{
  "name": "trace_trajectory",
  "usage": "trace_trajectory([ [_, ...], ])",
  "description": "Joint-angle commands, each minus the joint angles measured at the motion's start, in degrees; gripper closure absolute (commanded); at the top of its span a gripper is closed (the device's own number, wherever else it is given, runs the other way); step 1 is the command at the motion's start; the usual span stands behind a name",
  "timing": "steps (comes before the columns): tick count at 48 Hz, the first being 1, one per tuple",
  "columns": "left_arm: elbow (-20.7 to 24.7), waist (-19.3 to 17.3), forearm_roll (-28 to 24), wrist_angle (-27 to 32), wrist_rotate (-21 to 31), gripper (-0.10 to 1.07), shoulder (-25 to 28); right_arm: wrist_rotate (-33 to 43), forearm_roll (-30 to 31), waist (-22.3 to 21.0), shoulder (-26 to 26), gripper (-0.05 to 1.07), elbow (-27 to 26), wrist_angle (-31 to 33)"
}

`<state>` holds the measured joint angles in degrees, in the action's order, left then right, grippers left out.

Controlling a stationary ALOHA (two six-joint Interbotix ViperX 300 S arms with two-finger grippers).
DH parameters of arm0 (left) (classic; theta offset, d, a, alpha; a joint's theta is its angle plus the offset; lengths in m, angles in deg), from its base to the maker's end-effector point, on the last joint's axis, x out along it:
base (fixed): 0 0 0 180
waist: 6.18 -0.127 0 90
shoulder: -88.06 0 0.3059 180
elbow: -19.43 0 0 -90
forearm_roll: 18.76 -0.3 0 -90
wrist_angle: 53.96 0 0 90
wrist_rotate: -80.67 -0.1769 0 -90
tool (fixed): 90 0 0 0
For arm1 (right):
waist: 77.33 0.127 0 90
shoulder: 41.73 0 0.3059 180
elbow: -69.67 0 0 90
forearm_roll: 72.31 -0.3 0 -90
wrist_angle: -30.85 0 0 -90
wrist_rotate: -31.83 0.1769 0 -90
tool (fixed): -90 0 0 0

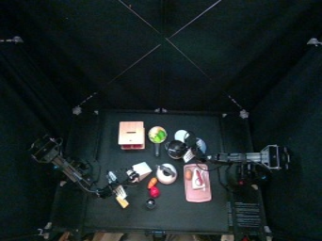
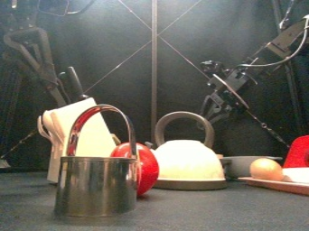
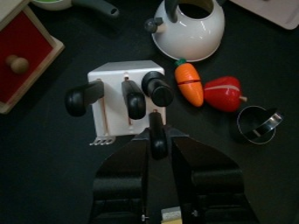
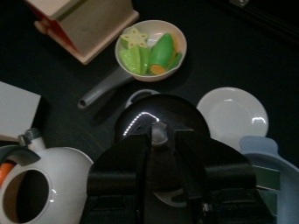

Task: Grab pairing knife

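Taking the top view as a clock face with the table's middle at the hub, the left arm is reaching in from 9 o'clock, and the left gripper (image 3: 158,143) is hanging over the table's front-left part, at about 8 o'clock. Its 2 jaws are showing a clear gap between them in its wrist view, and I cannot tell whether they are closing on anything or standing free.

The pairing knife (image 1: 122,200) is standing in the white-and-black block, just beside that gripper. The block (image 3: 122,98) is standing near the gripper, toward the hub. A small red item (image 1: 153,191) is sitting at 6 o'clock and the white kettle (image 1: 168,172) near the centre. The pink board (image 1: 197,184) is lying at 5 o'clock.

The right gripper (image 4: 158,133) is hovering at 3 o'clock over a dark round lid, and its jaws are standing apart too.

The knife is looking light, stiff and smooth, likely a plastic toy. Being slim and held in the block, it is unlikely to skid away under a sideways nudge. A pinch across its narrow width, on the handle, seems the surest hold.
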<state>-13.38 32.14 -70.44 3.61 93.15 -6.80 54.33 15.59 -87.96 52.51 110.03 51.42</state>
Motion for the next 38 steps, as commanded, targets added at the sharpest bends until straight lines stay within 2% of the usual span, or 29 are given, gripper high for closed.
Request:
trace_trajectory([
  [1, 0.4, -0.4, -0.4, -0.2, 0.0, 0.48, -0.1, -0.1, 1.4, 0.1, -0.4, 0.38, -2.5, -1.7],
  [18, 0.4, -0.4, -0.4, 0.2, -0.2, 0.50, -0.4, -0.4, 3.4, -0.4, -7.1, 0.38, -6.9, -3.9],
  [38, 0.8, -0.4, -0.4, 0.4, -0.2, 0.50, -0.9, -0.4, 4.2, -0.4, -8.0, 0.38, -7.6, -5.6],
])
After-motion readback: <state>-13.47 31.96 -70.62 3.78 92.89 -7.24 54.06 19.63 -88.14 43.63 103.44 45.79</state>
